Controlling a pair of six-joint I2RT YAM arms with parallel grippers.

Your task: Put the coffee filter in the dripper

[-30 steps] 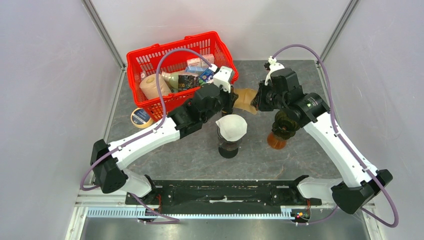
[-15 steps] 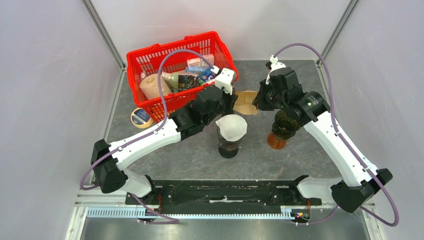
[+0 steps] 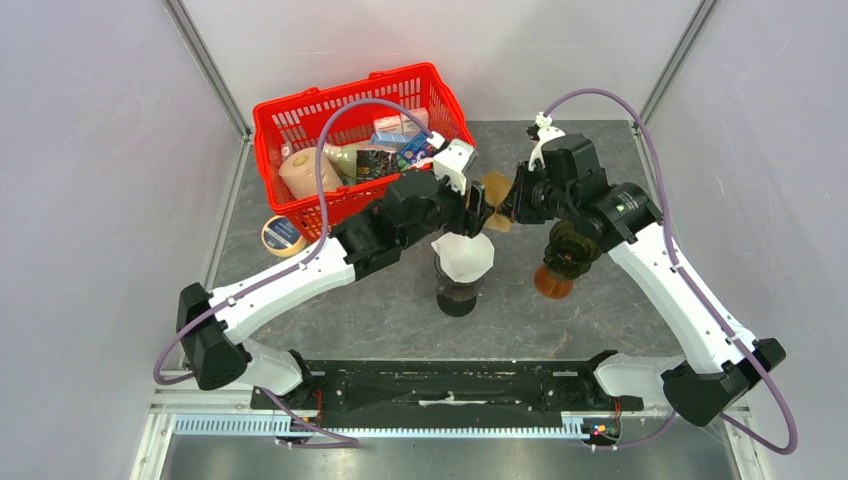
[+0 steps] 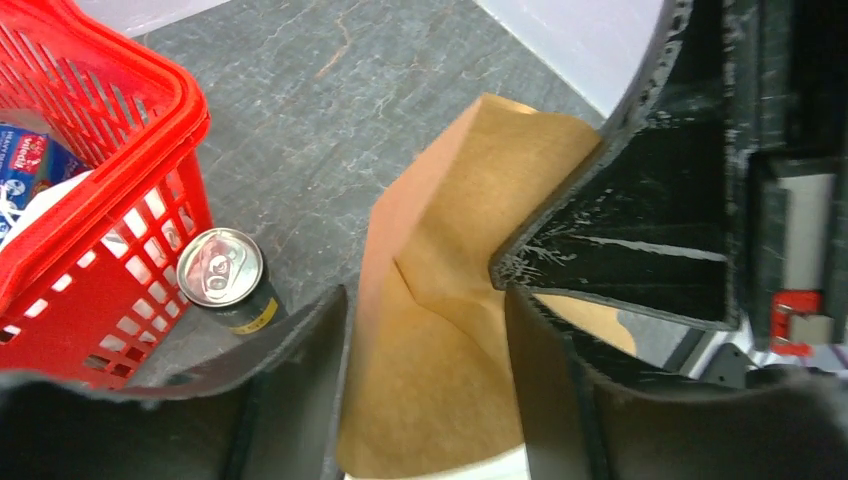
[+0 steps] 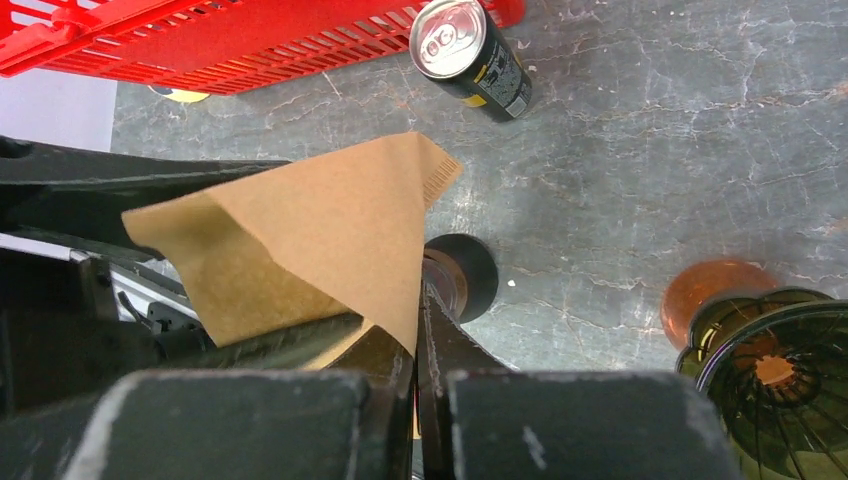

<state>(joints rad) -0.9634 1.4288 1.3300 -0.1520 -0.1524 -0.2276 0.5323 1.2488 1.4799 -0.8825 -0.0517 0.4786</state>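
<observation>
Right gripper (image 3: 512,200) was clamped shut on the brown coffee filter (image 3: 496,186), held off the table just behind the white-lined dripper (image 3: 462,256). Left gripper (image 3: 480,208) stood open, its fingers (image 4: 290,400) straddling the filter, contact unclear. Both wrist views showed a can (image 5: 470,50) by the red basket (image 3: 300,110); the top view did not.

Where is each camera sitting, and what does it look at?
Top: above and behind, looking down at the table; both arms show.
Left wrist: on the left arm, looking past open left fingers at the brown filter.
Right wrist: on the right arm; right fingers pinch that filter.
Both wrist views share the filter and the can.
</observation>
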